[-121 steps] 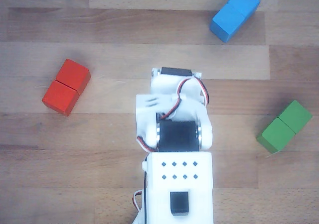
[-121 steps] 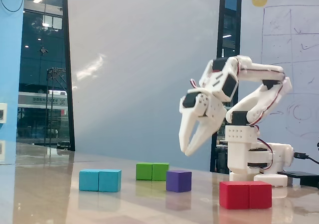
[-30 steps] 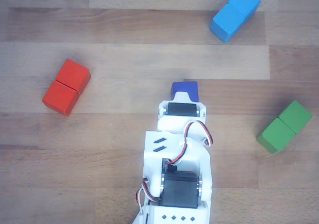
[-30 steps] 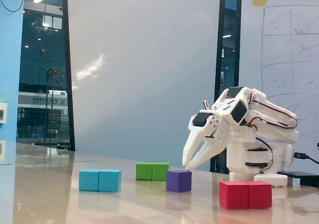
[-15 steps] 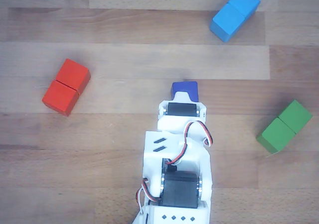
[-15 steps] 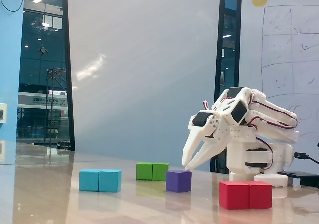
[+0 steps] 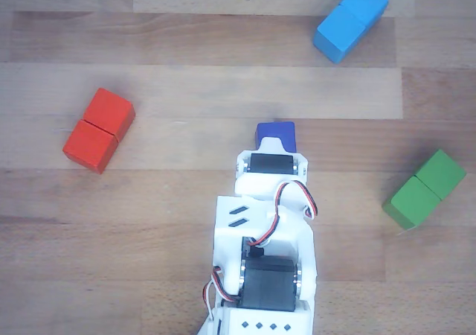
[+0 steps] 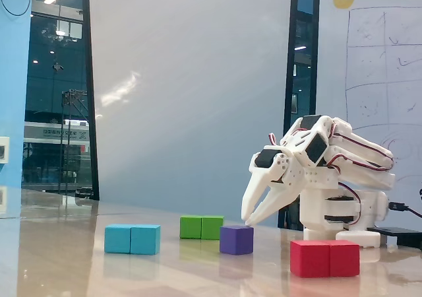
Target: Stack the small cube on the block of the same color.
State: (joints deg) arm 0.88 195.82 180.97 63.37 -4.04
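Note:
The small dark-blue cube (image 7: 276,132) sits on the wooden table, its near half hidden under my wrist; in the fixed view the cube (image 8: 237,239) looks purple-blue. My gripper (image 8: 248,220) points down, its tips just above the cube's top right corner. The fingertips (image 8: 243,215) stand close together, and the other view hides them under the wrist, so I cannot tell how far they are apart, if at all. The sky-blue double block (image 7: 349,21) lies far beyond the cube to the right; in the fixed view it (image 8: 132,239) lies left of the cube.
A red double block (image 7: 99,129) lies to the left in the other view and at the front right in the fixed view (image 8: 325,257). A green double block (image 7: 425,188) lies to the right, behind the cube in the fixed view (image 8: 202,227).

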